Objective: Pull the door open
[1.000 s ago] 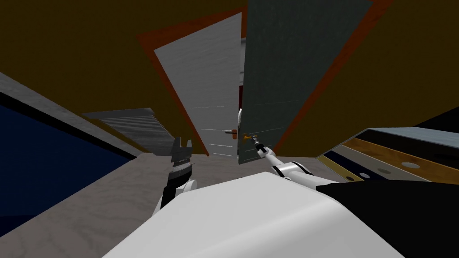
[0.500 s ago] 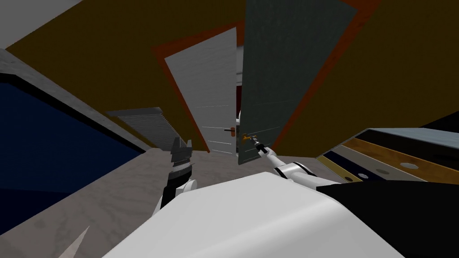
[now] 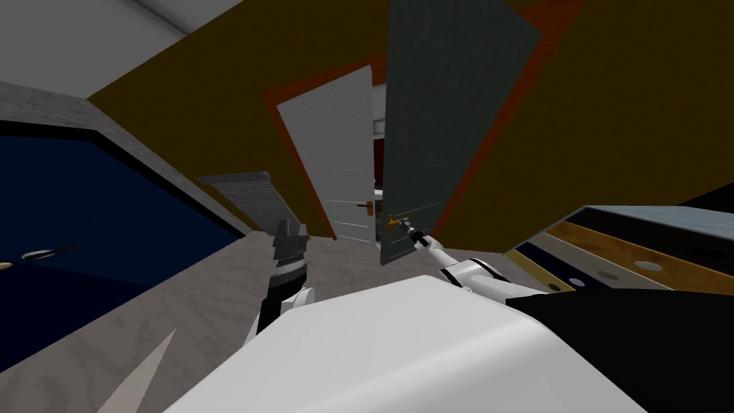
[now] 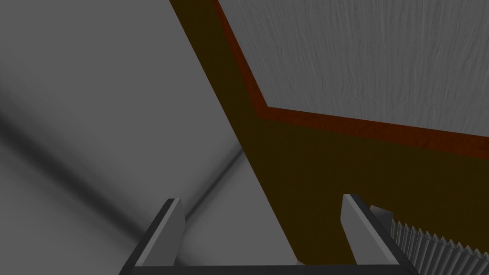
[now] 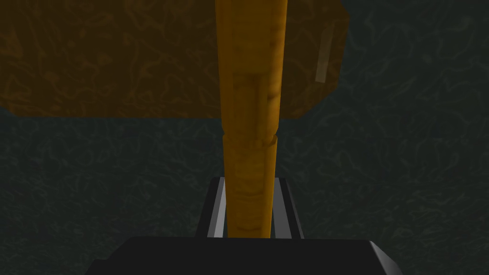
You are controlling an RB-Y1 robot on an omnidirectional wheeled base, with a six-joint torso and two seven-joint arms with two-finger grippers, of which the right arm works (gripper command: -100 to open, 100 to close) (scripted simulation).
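Between the right gripper's [image 5: 249,181] two fingers, the amber door handle [image 5: 250,95] is showing as a long bar. It is running straight out from the dark gripper body and across a wider brown-amber backplate [image 5: 95,62]. The jaws are clamping on the handle's near end, with one thin blade pressing each of its sides. Past the fingertips, the dark grey-green door [image 5: 391,181] is lying as a flat face all around the backplate, close ahead of the gripper.

From the head camera, the right arm is reaching forward to the handle, which is sitting low on the dark door near its free edge. That door is standing ajar, swung out of a red-orange frame [image 3: 502,136]. A narrow gap is showing between its free edge and a pale grey door [image 3: 333,158] on the far side of the handle from the right gripper. The pale door is carrying a small reddish handle [image 3: 368,208] of its own, and an ochre wall [image 3: 631,107] is spreading around the frame.

The left gripper [image 3: 290,236] is hanging well apart from the right one and short of both doors, its jaws standing wide apart. A grey slatted panel [image 3: 247,197] is sitting low on the wall just beyond its fingertips, above the grey floor [image 3: 179,308].
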